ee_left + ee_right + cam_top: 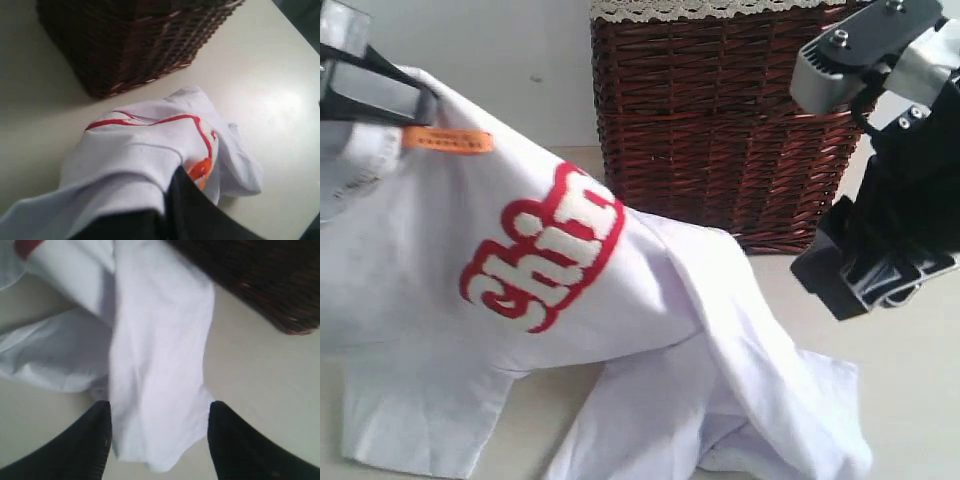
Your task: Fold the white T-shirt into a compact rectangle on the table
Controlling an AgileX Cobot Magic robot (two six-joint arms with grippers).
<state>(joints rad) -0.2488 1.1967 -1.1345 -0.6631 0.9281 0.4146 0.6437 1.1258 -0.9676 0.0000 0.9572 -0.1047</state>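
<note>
White T-shirt (550, 300) drapes from our left claw (415, 100), which grips it; our right claw (159, 407) stands open above the counter (910, 400).

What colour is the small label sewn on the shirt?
Orange. The label on the white T-shirt shows best in the exterior view.

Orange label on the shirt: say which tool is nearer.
Left. The left tool grips the white T-shirt right beside the orange label; the right tool hangs open far off, near the basket.
</note>
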